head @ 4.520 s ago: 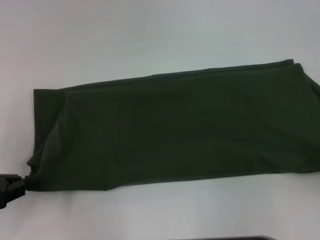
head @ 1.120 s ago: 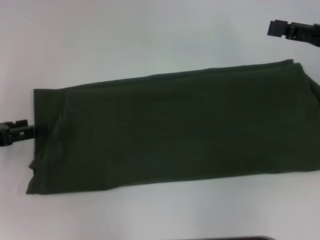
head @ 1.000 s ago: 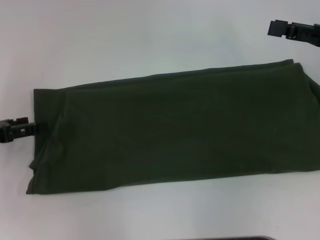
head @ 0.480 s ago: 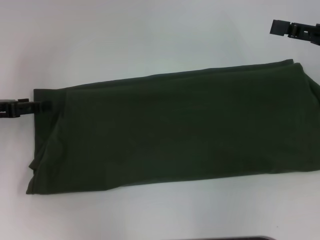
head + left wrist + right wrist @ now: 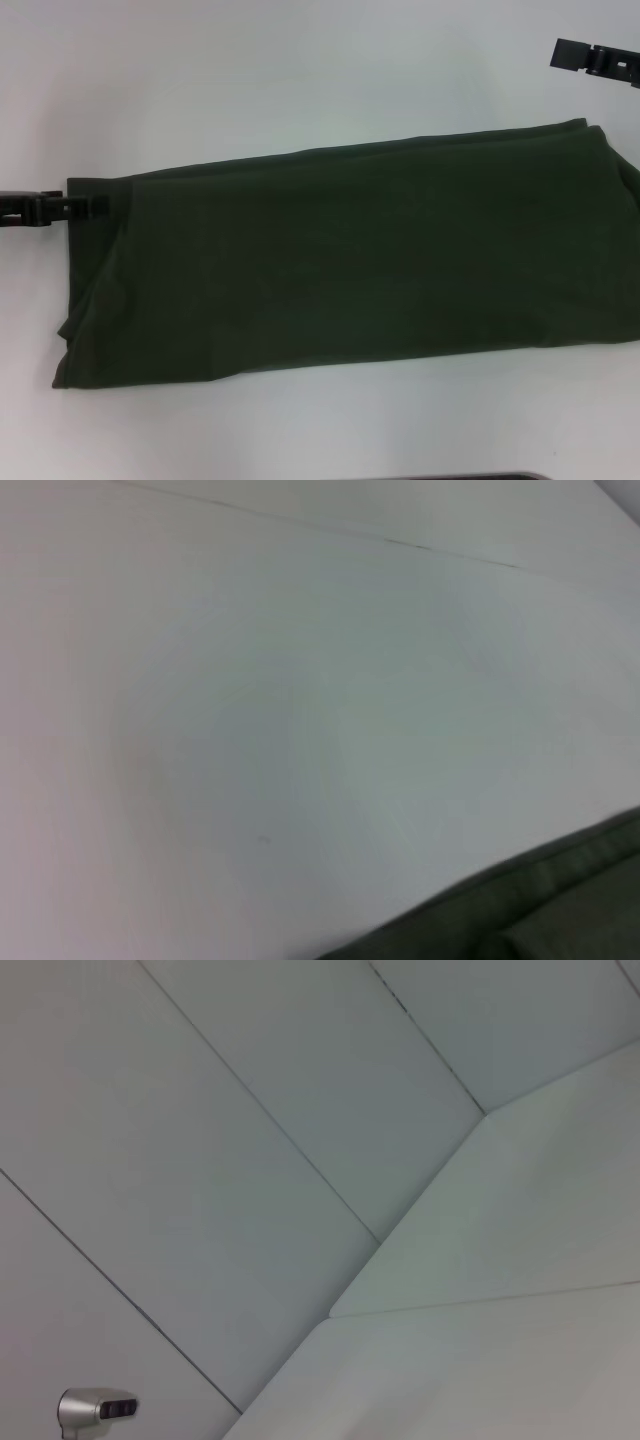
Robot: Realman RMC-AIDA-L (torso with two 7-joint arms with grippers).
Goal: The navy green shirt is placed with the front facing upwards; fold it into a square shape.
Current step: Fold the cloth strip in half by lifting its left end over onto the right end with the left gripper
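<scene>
The navy green shirt lies on the white table as a long folded band running left to right, its plain side up. No lettering shows. My left gripper reaches in from the left edge and sits at the band's far left corner, level with the cloth's edge. My right gripper hovers beyond the band's far right corner, apart from the cloth. In the left wrist view only a strip of the shirt's edge shows against the table.
A dark object's edge shows at the table's near edge. The right wrist view shows pale wall panels, the table's far corner and a small metal fitting.
My left gripper has moved from the band's near left corner up its left edge to the far left corner. My right gripper has entered at the far right and drifted slightly rightward.
</scene>
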